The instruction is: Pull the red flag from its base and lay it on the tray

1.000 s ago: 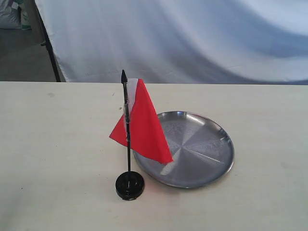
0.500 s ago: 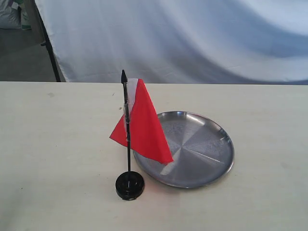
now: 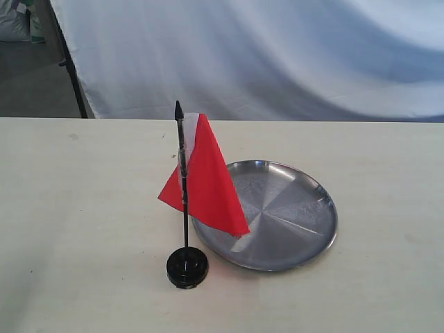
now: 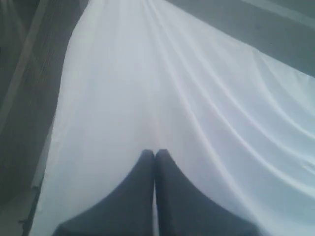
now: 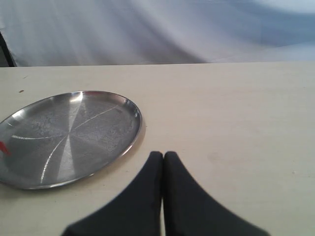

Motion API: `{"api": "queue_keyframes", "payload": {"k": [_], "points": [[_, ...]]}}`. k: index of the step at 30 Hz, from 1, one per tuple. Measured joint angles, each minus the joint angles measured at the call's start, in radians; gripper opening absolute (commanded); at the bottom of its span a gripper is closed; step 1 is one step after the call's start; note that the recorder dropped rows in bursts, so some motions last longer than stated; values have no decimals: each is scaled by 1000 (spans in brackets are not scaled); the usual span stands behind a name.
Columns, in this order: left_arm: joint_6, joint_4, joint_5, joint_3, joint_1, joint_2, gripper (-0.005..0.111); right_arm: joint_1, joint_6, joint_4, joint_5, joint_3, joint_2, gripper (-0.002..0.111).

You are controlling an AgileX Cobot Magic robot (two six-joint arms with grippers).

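Left fingers (image 4: 138, 196), right fingers (image 5: 145, 196): tips together.

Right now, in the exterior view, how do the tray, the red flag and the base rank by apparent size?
1. tray, largest in area.
2. red flag, standing about as tall as the tray is wide.
3. base, clearly smallest.

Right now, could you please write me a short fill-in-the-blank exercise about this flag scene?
The red flag stands ___ in its round black base. In the exterior view, the silver tray lies to the ___ of the base. The left gripper and the right gripper are both ___.
Missing words: upright; right; shut.
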Motion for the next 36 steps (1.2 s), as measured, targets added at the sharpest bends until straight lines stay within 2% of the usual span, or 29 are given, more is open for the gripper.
{"api": "queue_keyframes", "payload": {"k": [9, 12, 14, 16, 19, 21, 24, 27, 30, 36], "points": [[-32, 0, -20, 0, 0, 0, 0, 0, 0, 0, 0, 0, 0, 0], [-127, 0, -23, 0, 0, 0, 0, 0, 0, 0, 0, 0, 0, 0], [-239, 53, 10, -9, 0, 0, 0, 0, 0, 0, 0, 0, 0, 0], [-361, 186, 40, -37, 0, 2, 0, 0, 0, 0, 0, 0, 0, 0], [-643, 521, 31, -112, 0, 55, 0, 0, 0, 0, 0, 0, 0, 0], [-866, 769, -21, -172, 0, 122, 0, 0, 0, 0, 0, 0, 0, 0], [-1110, 1032, -143, -257, 0, 255, 0, 0, 0, 0, 0, 0, 0, 0], [-1215, 1206, -286, -307, 0, 402, 0, 0, 0, 0, 0, 0, 0, 0], [-1249, 1311, -403, -323, 0, 562, 0, 0, 0, 0, 0, 0, 0, 0], [-1260, 1415, -539, -324, 0, 883, 0, 0, 0, 0, 0, 0, 0, 0]]}}
